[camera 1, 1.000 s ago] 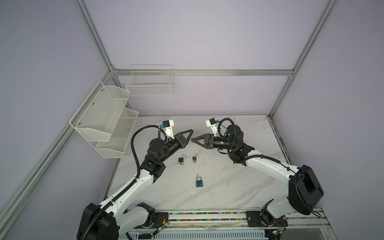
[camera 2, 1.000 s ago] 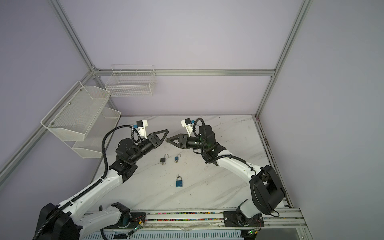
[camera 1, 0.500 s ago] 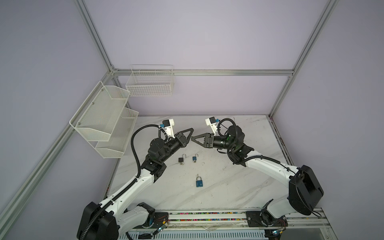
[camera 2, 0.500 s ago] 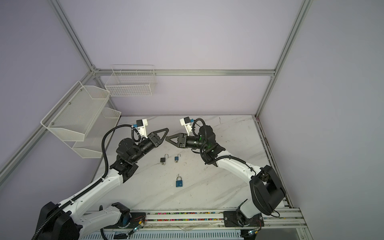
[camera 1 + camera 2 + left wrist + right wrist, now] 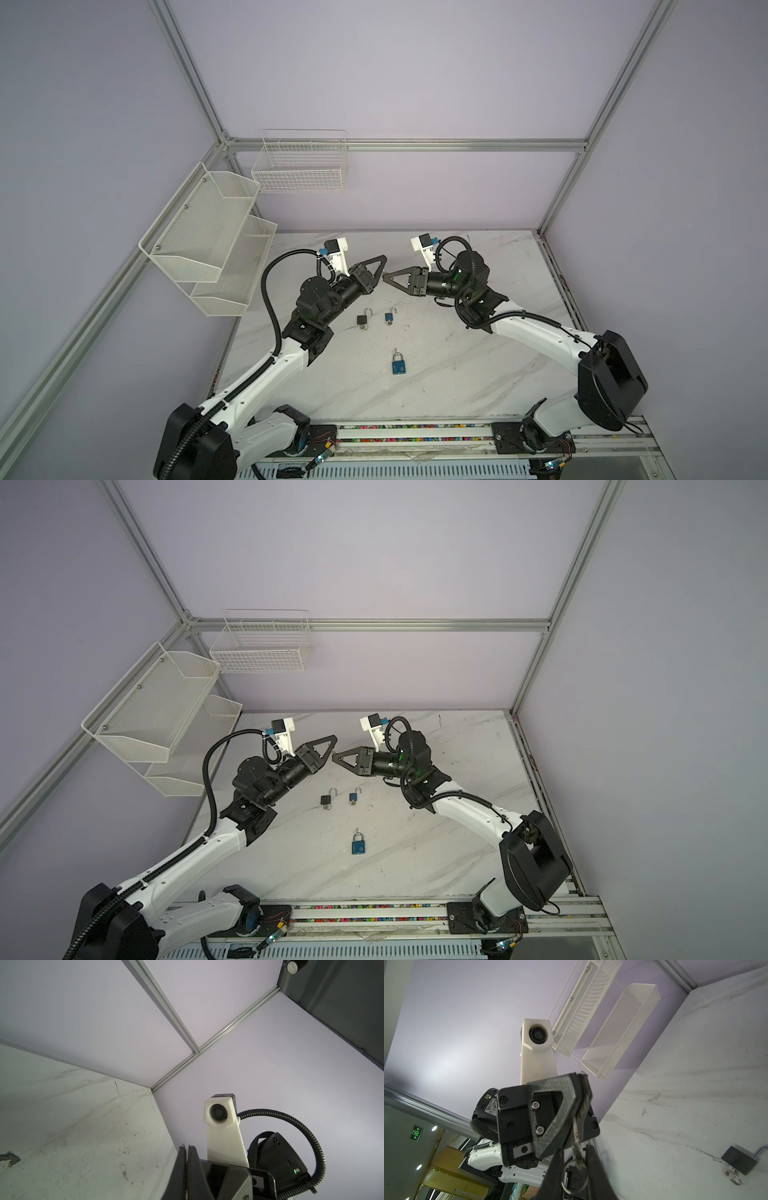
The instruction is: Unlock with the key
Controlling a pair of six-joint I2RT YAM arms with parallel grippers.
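Clamping the key [image 5: 577,1147] by one end, the left gripper [image 5: 384,258] is holding it in the air, tip to tip with the right gripper [image 5: 385,275]. The key's long axis is running into the right jaws' gap, ring end deepest; they are flanking it narrowly, pinching or not I cannot tell. The blue padlock [image 5: 397,366] is lying on the table [image 5: 478,353] below, well apart
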